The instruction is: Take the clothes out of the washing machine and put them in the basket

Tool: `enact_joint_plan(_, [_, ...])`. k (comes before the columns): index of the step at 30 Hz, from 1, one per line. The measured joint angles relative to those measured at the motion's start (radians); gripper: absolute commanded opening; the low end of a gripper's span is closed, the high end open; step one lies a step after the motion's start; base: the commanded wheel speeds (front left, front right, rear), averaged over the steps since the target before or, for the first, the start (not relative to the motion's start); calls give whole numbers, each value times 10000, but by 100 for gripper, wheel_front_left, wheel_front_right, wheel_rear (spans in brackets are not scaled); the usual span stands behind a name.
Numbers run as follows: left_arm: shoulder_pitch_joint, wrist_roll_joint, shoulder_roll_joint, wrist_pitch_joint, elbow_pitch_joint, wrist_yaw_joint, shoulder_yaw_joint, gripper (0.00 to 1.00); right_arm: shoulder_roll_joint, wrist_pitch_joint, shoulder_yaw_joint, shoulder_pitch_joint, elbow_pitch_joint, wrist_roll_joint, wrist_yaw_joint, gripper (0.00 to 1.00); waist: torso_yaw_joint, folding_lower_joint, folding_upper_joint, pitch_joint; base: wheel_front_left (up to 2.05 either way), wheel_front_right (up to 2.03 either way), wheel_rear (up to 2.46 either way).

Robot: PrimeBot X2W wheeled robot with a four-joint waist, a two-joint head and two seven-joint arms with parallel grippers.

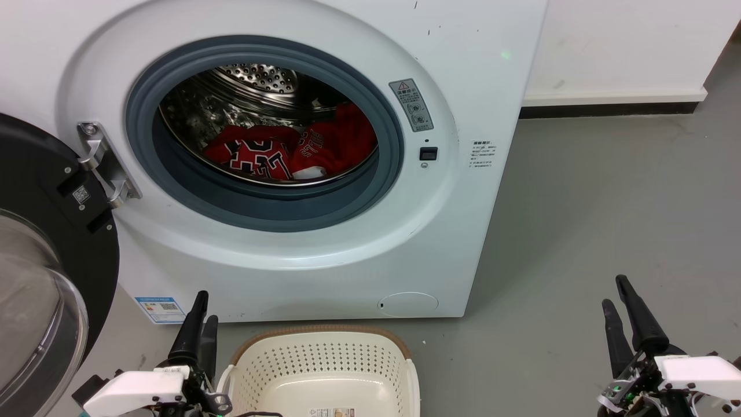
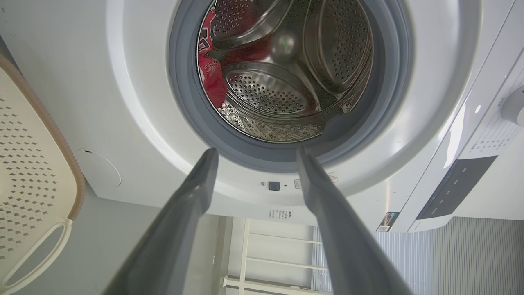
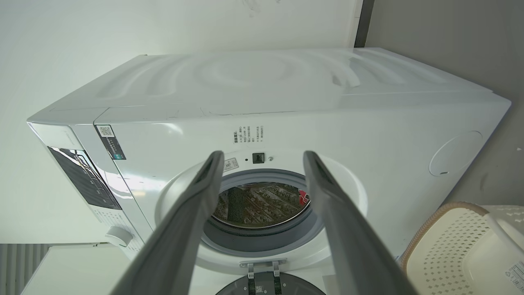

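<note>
Clothes (image 1: 289,152) in washing machine (image 1: 451,231) bear black-white lettering (large); left end effector (image 2: 257,150) and right end effector (image 3: 262,152) gape wide.

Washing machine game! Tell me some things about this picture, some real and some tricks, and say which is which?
1. The door of the washing machine is open. True.
2. The red clothes are in the basket. False: they lie in the drum; the basket holds no clothes.
3. The basket stands on the floor in front of the washing machine. True.
4. The left gripper holds a shirt. False: it is open and holds nothing.
5. The right gripper reaches into the drum. False: it hangs outside the drum, open.
</note>
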Motion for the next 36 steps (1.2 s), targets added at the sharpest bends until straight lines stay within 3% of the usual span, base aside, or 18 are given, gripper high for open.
enact_joint_plan(6, [76,458,0,-265,-100,0,67,100,2,-286,67,143,-161,-192,0,100,-13,0,0,15,0,0,0])
enact_joint_plan(19, [71,2587,-8,-920,-357,418,1248,100,12,-926,-742,138,86,-3177,0,100,-53,0,0,46,0,0,0])
enact_joint_plan(20, [72,3110,-4,-1043,-635,535,1381,100,13,-1026,-848,128,-113,-3879,2,100,-54,0,0,60,0,0,0])
enact_joint_plan(25, [73,3996,-8,-1227,-1208,917,1559,100,15,-1212,-874,119,-706,-5283,2,100,-54,0,0,90,0,0,0])
enact_joint_plan(36, [105,6414,-4,-1584,-3223,2685,1122,100,17,-1590,-527,121,-2272,-8663,0,100,-53,0,0,186,0,0,0])
